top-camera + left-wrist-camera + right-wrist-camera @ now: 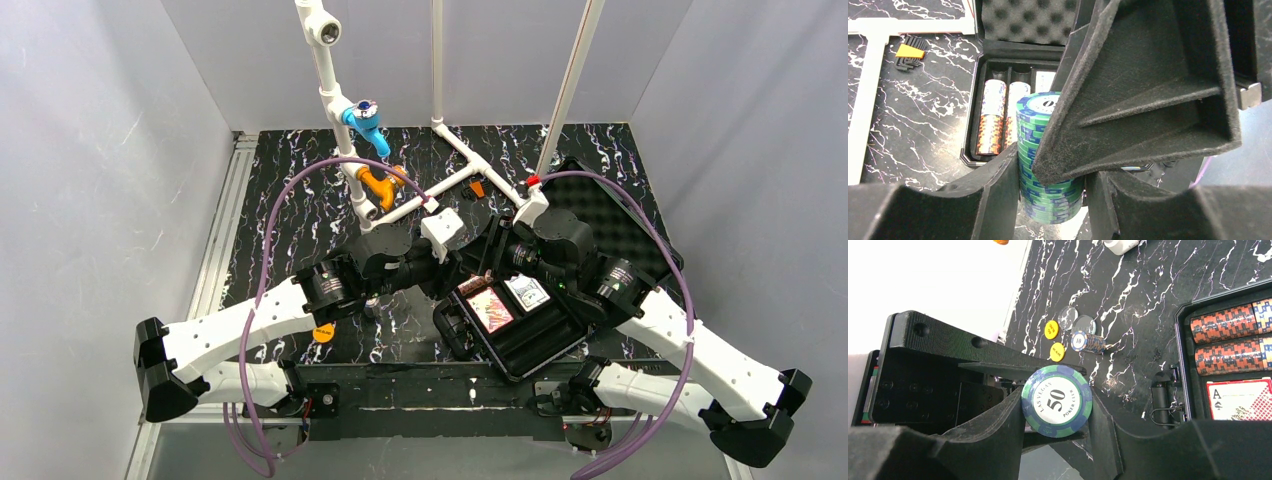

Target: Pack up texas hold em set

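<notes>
Right wrist view has the right gripper (1055, 409) pinching the green chip roll (1057, 401) at lower centre, left of the open case (1182, 340); whether the flanking left gripper (1050, 172) grips it, I cannot tell.

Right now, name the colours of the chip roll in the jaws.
Chip roll: green with blue patches; best in right wrist view.

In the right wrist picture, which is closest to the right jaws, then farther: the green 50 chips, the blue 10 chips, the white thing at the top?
1. green-and-blue 50 chip stack: held by the right gripper, between its jaws.
2. blue 10 chip stack: lying on the black marbled table, ahead.
3. white plastic piece: at the top edge, farthest.
</notes>
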